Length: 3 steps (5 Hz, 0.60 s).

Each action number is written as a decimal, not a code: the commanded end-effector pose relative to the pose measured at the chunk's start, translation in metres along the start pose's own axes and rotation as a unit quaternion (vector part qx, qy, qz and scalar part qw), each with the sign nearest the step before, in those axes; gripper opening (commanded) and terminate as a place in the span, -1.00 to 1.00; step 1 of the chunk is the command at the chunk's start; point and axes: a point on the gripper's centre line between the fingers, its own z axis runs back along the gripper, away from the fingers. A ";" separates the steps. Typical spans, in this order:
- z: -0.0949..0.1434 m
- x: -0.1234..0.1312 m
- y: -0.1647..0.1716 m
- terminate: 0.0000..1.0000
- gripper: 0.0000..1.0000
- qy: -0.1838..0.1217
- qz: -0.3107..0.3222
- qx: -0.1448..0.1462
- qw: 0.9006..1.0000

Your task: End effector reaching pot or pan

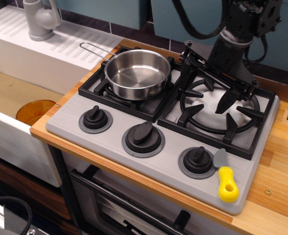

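A round shiny steel pan (136, 73) sits on the left burner of the toy stove, its thin wire loop handle (96, 49) pointing back left. My black gripper (205, 94) hangs over the right burner, to the right of the pan. Its two long fingers are spread wide apart and hold nothing. The left fingertip (184, 84) is just right of the pan's rim, apart from it. The right fingertip (226, 104) is above the white burner cap.
The grey stove (109, 139) has three black knobs (143, 136) along its front. A yellow-handled spatula (226, 182) lies at its front right corner. An orange dish (34, 111) sits in the sink at left, a grey faucet (39, 18) behind. Wooden counter (276, 166) at right.
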 end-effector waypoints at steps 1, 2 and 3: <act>0.022 0.006 0.015 -1.00 1.00 -0.031 0.013 0.009 0.999; 0.020 0.007 0.031 -1.00 1.00 -0.034 0.000 0.015 0.999; 0.016 0.010 0.047 -1.00 1.00 -0.037 -0.010 0.019 0.999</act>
